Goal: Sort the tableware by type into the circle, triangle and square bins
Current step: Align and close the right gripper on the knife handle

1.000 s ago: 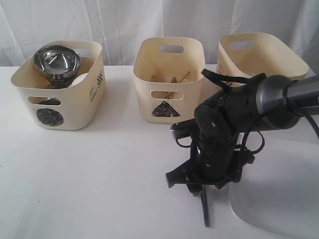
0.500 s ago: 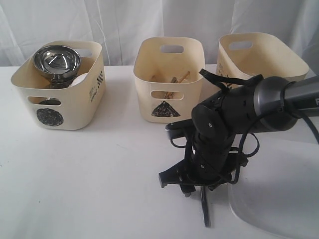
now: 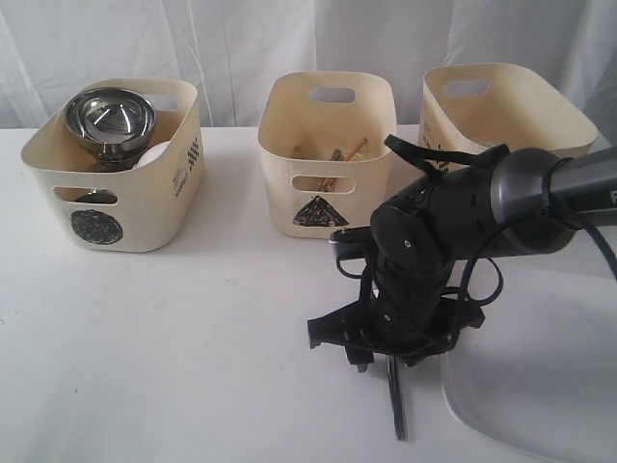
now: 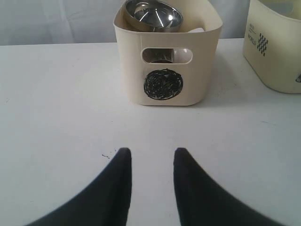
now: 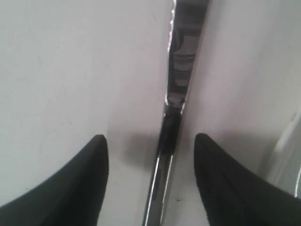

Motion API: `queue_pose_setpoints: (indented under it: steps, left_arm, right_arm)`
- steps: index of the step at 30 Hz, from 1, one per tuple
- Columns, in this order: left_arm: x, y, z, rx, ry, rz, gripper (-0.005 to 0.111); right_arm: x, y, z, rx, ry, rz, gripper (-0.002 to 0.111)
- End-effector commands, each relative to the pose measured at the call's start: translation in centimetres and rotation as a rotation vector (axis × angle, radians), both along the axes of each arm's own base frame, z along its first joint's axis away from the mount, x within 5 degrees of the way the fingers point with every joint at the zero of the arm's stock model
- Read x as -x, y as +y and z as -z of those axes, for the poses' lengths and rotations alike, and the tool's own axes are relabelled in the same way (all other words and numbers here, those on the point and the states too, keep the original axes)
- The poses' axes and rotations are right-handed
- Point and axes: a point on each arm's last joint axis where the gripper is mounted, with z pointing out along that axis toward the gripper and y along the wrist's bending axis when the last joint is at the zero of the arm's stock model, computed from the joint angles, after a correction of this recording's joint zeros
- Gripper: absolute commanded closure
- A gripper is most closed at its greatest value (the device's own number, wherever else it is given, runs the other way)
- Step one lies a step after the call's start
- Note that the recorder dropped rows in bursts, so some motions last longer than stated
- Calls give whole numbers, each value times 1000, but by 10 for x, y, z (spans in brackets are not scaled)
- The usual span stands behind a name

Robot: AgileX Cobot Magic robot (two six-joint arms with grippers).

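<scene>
A steel knife (image 3: 397,405) lies on the white table near the front; in the right wrist view the knife (image 5: 181,70) runs lengthwise between the jaws. My right gripper (image 3: 390,359) (image 5: 151,137) is open and points down, straddling the knife handle without touching it. My left gripper (image 4: 150,151) is open above bare table and faces the circle bin (image 4: 164,56); it does not show in the exterior view. The circle bin (image 3: 116,207) holds a steel bowl (image 3: 109,116) (image 4: 153,12). Wooden chopsticks (image 3: 342,152) lie in the triangle bin (image 3: 326,193).
The square bin (image 3: 501,116) stands at the back right behind my right arm. A large clear plate (image 3: 530,386) (image 5: 287,150) lies at the front right, close beside the knife. The triangle bin (image 4: 275,47) shows at the edge of the left wrist view.
My right gripper has turned at the wrist over the knife. The knife, the bins and the left gripper have not moved.
</scene>
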Motion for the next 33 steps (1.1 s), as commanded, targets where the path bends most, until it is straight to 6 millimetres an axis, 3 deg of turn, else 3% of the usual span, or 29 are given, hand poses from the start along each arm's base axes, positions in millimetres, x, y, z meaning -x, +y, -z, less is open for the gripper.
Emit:
queue_pose_setpoints:
  steps: [1, 20, 22, 29, 33]
  left_arm:
    - [0, 0, 2, 6, 4, 4, 70]
    - [0, 0, 2, 6, 4, 4, 70]
    - [0, 0, 2, 6, 4, 4, 70]
    - [0, 0, 2, 6, 4, 4, 70]
    - [0, 0, 2, 6, 4, 4, 70]
  right_arm:
    - [-1, -2, -1, 17, -21, 41, 56]
    - [-2, -2, 15, 50, 19, 43, 57]
    - [-2, -2, 15, 50, 18, 43, 63]
    - [-2, -2, 15, 50, 15, 29, 101]
    - [-2, -2, 15, 50, 13, 21, 108]
